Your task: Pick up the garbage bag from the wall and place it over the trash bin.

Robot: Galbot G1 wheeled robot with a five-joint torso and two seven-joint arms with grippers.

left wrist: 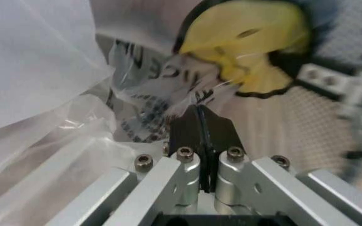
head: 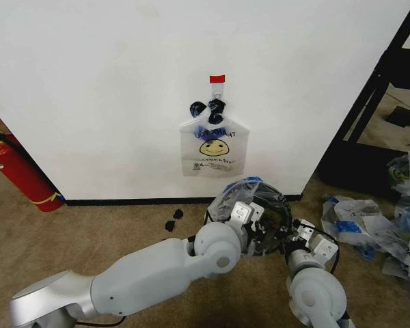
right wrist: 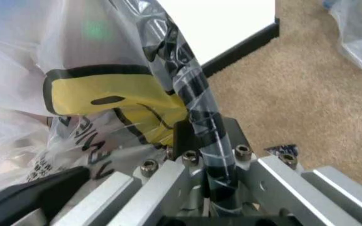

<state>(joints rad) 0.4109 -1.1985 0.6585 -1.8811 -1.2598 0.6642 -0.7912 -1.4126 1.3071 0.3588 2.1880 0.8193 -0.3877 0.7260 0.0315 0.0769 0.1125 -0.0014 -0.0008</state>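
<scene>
Stretching: garbage bag (head: pixel 249 208) over trash bin (head: pixel 268 225) on the carpet below the wall, both arms low at the rim.
Left gripper (left wrist: pixel 200 123): pads pressed together, pinching bag film inside the bin's opening.
Right gripper (right wrist: pixel 209 141): clamped on film wrapped over the black rim wire.
Other bag (head: pixel 213 145): hangs on the wall hook, smooth, clipped.
Risk: thin film tears on mesh if pulled unevenly; bin may tip or slide; freed edge could slip back off.

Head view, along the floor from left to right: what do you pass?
Fire extinguisher → black scraps on the carpet → left gripper at the bagged trash bin → right gripper → heap of bags.
</scene>
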